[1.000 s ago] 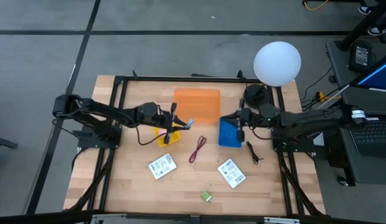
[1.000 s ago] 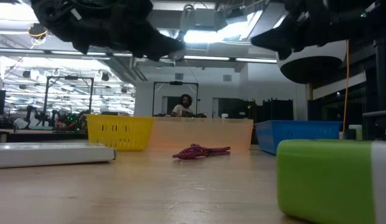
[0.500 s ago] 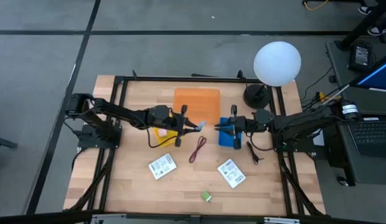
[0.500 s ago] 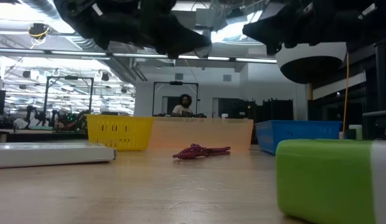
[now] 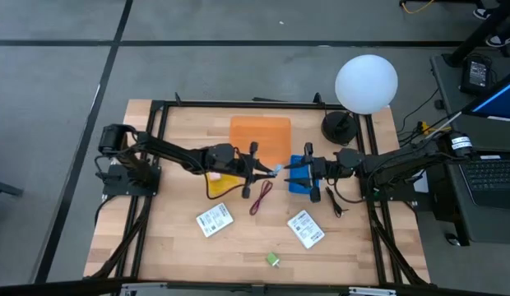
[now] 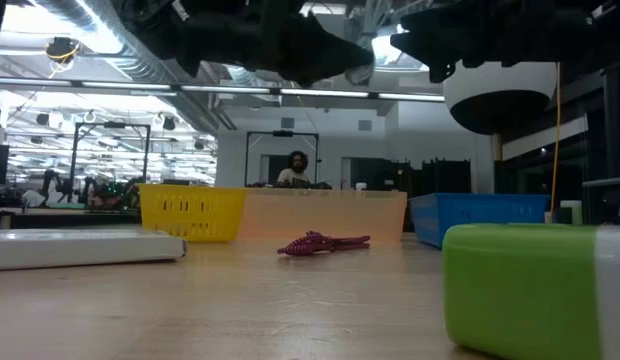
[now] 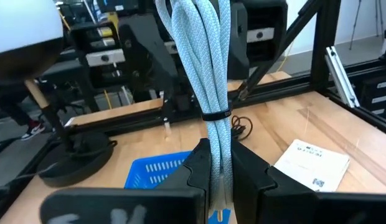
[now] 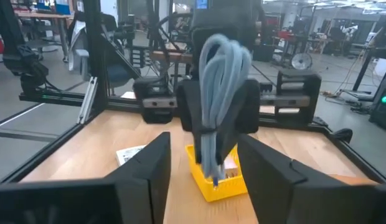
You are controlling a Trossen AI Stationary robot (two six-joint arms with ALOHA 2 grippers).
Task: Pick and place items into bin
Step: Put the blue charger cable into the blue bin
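Note:
My left gripper [image 5: 269, 170] reaches in from the table's left, shut on a grey-blue bundled cord [image 5: 277, 168] and holding it in the air beside the blue bin [image 5: 301, 182]. My right gripper [image 5: 293, 169] faces it from the right and stands open. Its fingers [image 8: 143, 180] stand to either side of the bundle's free end [image 8: 211, 163], apart from it. A dark red looped cord [image 5: 261, 197], two white packets [image 5: 214, 219] [image 5: 305, 228], a green block [image 5: 273, 260] and a thin black piece [image 5: 336, 202] lie on the table. My left gripper pinches one end of the grey-blue bundle [image 7: 218, 163] between its two fingers. The fingers come level from the table's left and lie along the bundle. The bundle sticks out forward past its black tie [image 7: 216, 115], lifted clear of the table.
A yellow bin [image 5: 221, 182] stands under my left arm and an orange bin [image 5: 261, 136] at the far middle. A lamp with a white globe [image 5: 366, 82] stands at the far right. Dark frame rails [image 5: 238, 105] run around the table.
My left gripper has carried the grey-blue bundle toward the table's right, from above the yellow bin to beside the blue bin. My right gripper has moved a little toward the table's left to meet it and has opened.

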